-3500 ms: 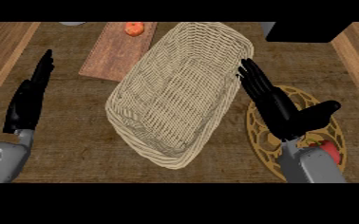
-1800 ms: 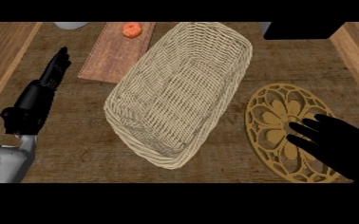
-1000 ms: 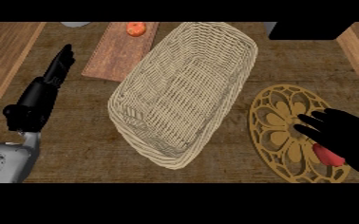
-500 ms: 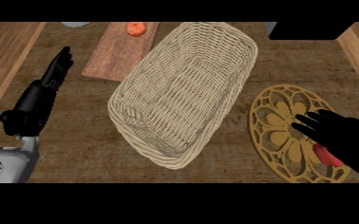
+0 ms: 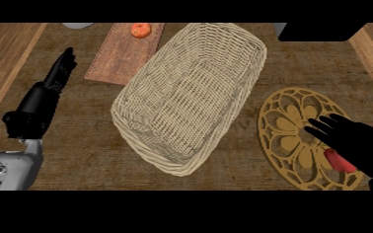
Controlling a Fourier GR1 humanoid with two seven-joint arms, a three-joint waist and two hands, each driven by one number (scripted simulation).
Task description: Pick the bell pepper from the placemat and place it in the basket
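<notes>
1. Looking down from the head view, the right hand (image 5: 350, 140) sits over the placemat (image 5: 287, 123), fingers stretched nearly straight past the bell pepper (image 5: 340, 161). Only a red sliver peeks out under the palm, so whether it's actually pinched yet I can't tell for sure.
2. Handling guess: a pepper is light, hollow, fairly stiff, with waxy skin that can slip. I'd wrap round the widest part of the body, not the stem.
3. The basket (image 5: 191, 91) lies to the left of that hand, near but not touching the mat.
4. The left hand (image 5: 45, 98) rests open by the left edge, fingers straight, holding nothing.
5. Versus half a second ago: barely any change, the right hand covers the pepper much the same. Versus 3.5 s ago: it was raised and open beside the basket, now it's down on the mat.
</notes>
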